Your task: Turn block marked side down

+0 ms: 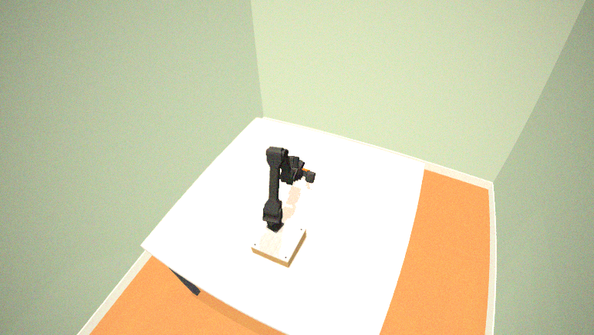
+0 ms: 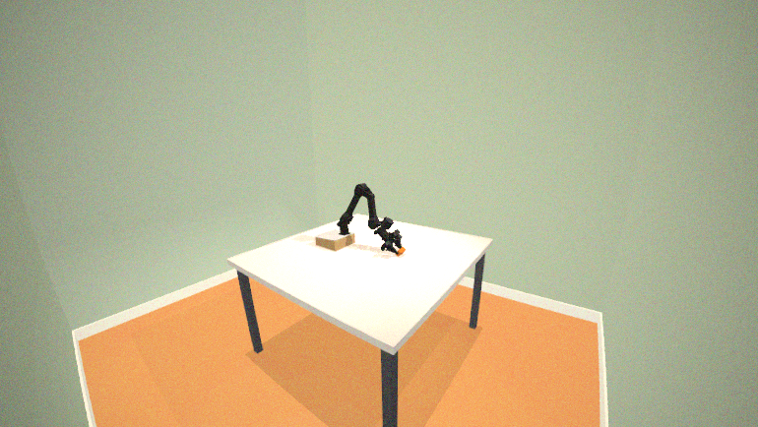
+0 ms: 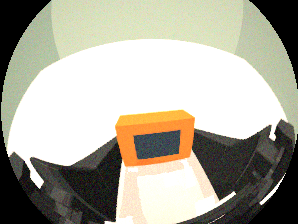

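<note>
The orange block (image 1: 305, 169) (image 2: 401, 251) (image 3: 150, 126) is small in the top and exterior views. Its dark rectangular mark (image 3: 157, 145) faces the wrist camera, back toward the gripper's palm. My gripper (image 1: 305, 170) (image 2: 398, 249) (image 3: 155, 136) is shut on the block, with one black finger against each side in the wrist view. The gripper slants forward and down, so the marked side is tilted. The block appears to be held a little above the white table (image 1: 353, 249) (image 2: 345, 286); the exact gap is hard to tell. Its far side is hidden in the wrist view.
The arm's wooden base block (image 1: 297, 248) (image 2: 325, 243) stands on the table behind the gripper. The table's far edge shows beyond the block in the wrist view. Pale green walls and an orange floor (image 1: 449, 249) (image 2: 174, 366) surround the table.
</note>
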Tool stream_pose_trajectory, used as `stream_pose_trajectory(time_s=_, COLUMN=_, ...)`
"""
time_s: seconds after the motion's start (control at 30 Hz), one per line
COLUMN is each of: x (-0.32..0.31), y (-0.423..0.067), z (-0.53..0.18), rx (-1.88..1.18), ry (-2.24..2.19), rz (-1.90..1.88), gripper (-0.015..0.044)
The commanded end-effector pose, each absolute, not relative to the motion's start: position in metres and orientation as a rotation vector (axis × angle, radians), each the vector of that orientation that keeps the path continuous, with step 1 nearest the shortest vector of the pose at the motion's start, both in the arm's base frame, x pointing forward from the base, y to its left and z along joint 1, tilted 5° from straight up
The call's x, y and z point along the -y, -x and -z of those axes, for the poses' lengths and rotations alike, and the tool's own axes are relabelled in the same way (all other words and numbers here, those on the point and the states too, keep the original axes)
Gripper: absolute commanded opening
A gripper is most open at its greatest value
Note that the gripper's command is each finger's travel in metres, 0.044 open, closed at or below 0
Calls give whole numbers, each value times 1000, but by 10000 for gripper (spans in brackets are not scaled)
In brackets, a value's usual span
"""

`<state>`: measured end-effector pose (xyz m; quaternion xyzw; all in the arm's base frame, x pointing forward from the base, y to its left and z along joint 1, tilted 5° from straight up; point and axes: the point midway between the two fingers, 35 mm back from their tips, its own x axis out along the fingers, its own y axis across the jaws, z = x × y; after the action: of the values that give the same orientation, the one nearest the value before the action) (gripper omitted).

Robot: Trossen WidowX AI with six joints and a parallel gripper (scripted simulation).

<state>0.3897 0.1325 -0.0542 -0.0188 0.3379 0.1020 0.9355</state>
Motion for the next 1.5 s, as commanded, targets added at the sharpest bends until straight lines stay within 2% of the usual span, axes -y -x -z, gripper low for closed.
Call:
stream_pose_trajectory(time_s=0.0, x=-130, y=-384, z=62, rx=-656, ry=43, rz=-205, gripper=0)
stream_pose_trajectory(time_s=0.5, x=-125, y=-369, z=56, rx=-444, ry=12, rz=-202, gripper=0)
stream_pose_trajectory(time_s=1.13, x=-125, y=-368, z=52, rx=-418, ry=9, rz=-202, gripper=0)
stream_pose_trajectory(time_s=1.47, x=-125, y=-368, z=52, rx=-418, ry=9, rz=-202, gripper=262)
